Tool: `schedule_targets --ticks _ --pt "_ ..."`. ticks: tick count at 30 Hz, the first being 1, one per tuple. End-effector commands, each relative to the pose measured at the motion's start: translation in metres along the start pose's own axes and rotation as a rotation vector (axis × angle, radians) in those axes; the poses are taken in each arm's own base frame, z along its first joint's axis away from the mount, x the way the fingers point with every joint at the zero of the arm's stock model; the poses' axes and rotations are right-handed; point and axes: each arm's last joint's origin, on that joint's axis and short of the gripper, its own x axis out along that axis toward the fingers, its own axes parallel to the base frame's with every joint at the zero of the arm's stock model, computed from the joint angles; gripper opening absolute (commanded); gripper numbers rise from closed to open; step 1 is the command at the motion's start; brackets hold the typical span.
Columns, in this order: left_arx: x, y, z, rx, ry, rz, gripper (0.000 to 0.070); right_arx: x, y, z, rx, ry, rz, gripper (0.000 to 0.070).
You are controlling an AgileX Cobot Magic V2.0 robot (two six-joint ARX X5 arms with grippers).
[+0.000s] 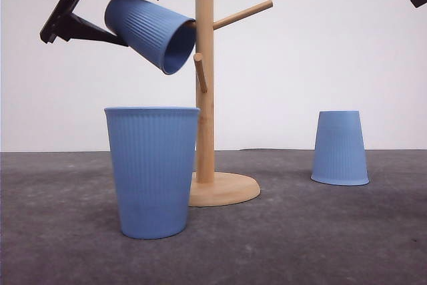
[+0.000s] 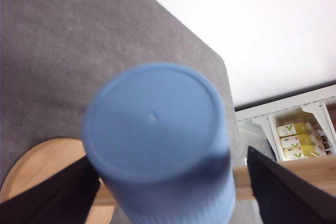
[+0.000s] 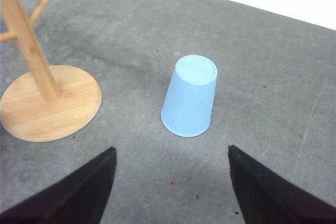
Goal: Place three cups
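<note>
Grey felt covers the table (image 1: 320, 245) beneath a plain white wall as we hang cups on a wooden mug tree (image 1: 205, 98). Our left gripper (image 1: 83, 21), high at the left, clasps a light-blue ribbed cup (image 1: 152, 31) near its base, the cup tilted with its mouth toward the trunk and a peg on the tree's left side. From the left wrist camera we see the cup's flat base (image 2: 152, 119) between the dark fingers (image 2: 52, 192), with the tree's trunk running behind it. A second cup (image 1: 153, 171) stands upright at the near left, in front of the tree's round foot. The third cup (image 3: 190, 95) rests upside down, well apart at the right. Our right gripper (image 3: 170, 187) hovers above it, jaws spread wide and holding nothing. To seat the held cup well, we judge the mouth should slide squarely along the peg until the base meets its tip, letting go only once the cup hangs steadily.
</note>
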Motion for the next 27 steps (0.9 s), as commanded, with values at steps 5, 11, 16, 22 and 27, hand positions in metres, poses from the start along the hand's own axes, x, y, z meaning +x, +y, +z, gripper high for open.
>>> schedule_targets --ticks 5,11,16,22,27 --pt "-0.006 -0.006 -0.002 0.003 0.038 -0.017 0.0563 -0.002 0.0 0.005 0.001 -0.023 0.003 0.0432" --pt "-0.034 -0.017 -0.008 0.06 0.047 -0.003 0.0563 -0.002 0.0 0.005 0.019 -0.023 0.007 0.0432" --pt "-0.06 -0.02 -0.02 0.124 0.099 0.056 0.0562 -0.002 0.001 0.005 0.019 -0.023 0.008 0.0432" --pt "-0.09 -0.021 -0.034 0.228 0.128 0.148 0.056 -0.002 0.0 0.005 0.019 -0.023 0.007 0.0432" --pt "-0.11 -0.006 -0.052 0.27 0.128 0.179 0.0556 -0.002 0.0 0.004 0.029 -0.017 0.007 0.0432"
